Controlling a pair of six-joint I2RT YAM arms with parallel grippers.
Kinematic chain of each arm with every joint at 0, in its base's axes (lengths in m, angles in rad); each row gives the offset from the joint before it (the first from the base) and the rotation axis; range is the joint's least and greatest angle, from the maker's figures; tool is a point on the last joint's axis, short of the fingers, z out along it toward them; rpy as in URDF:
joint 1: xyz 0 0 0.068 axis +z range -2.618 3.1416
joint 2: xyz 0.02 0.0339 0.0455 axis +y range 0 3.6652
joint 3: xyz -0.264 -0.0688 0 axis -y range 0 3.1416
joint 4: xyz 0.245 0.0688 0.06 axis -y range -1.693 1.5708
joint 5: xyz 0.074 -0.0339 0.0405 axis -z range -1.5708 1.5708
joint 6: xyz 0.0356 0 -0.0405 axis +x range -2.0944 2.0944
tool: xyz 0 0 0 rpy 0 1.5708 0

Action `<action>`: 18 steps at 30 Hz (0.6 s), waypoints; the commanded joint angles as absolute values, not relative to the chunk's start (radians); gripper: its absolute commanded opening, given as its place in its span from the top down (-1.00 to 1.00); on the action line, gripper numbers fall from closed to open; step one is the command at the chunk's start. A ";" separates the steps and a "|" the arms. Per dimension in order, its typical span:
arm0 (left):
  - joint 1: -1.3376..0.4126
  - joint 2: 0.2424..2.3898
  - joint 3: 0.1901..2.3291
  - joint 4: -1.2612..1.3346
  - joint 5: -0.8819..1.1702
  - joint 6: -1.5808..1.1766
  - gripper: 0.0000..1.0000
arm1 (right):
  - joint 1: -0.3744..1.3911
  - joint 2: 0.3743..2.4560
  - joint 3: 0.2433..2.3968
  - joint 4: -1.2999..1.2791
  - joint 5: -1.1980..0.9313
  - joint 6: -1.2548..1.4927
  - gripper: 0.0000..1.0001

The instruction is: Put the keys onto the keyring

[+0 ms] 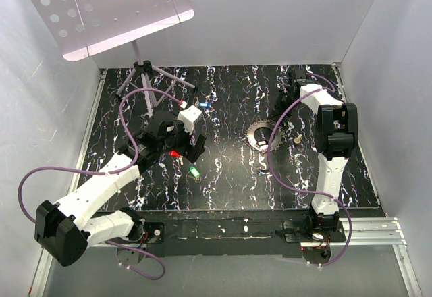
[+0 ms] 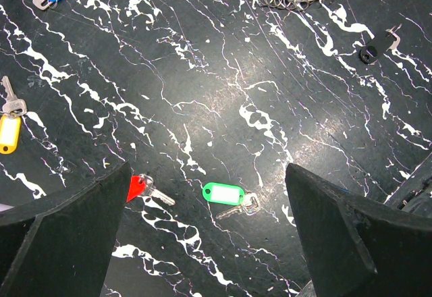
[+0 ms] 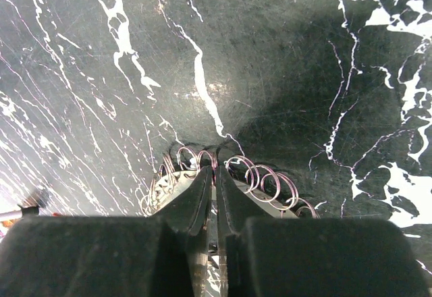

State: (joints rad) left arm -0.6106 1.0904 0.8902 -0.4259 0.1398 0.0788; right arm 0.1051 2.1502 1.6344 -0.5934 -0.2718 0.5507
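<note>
Black marble-look tabletop (image 1: 229, 189), white veins. Landmark is the keyring (image 1: 263, 135): a flat grey ring with a rim of wire loops and a dark centre, lying flat on the tabletop. All places below are given from it.

At the keyring's rim sits the right gripper (image 3: 216, 170). In its wrist view the fingers are drawn almost together with only a thin slit between them. The tips sit in among the wire loops, and loops show on both sides. Can't tell whether a loop is actually pinched.

Well left of the keyring is the left gripper (image 2: 209, 167), jaws spread wide, hanging over the tabletop.

All five keys lie loose on the tabletop, apart from the keyring, the black one just in front of it and the other four left of it:
- red key (image 2: 137, 187): its head is partly hidden behind one left finger.
- green key (image 2: 223, 192): left of the keyring and nearer the arm bases, just beside the red key but not touching it. In the wrist view it lies between the left fingers.
- blue key (image 1: 204, 104): left of the keyring and a little farther back.
- yellow key (image 2: 8, 133): at the edge of the left wrist view, opposite side from the keyring, cut off by the frame.

Small knob (image 1: 297, 137): just right of the keyring, not touching it.
Perforated board (image 1: 115, 7) on a tripod: far left of the keyring and behind it.
</note>
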 commanded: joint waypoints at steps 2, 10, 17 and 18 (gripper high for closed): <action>-0.604 1.083 0.899 -0.431 0.147 0.087 -0.99 | 0.107 2.141 1.652 -0.572 -0.264 0.558 0.78; -0.604 1.083 0.899 -0.430 0.146 0.089 -0.99 | 0.104 2.151 1.657 -0.561 -0.302 0.535 0.97; -0.604 1.077 0.897 -0.430 0.141 0.089 -0.99 | 0.100 2.129 1.677 -0.543 -0.388 0.454 0.97; -0.604 1.077 0.897 -0.430 0.143 0.089 -0.99 | 0.100 2.119 1.687 -0.546 -0.388 0.437 0.97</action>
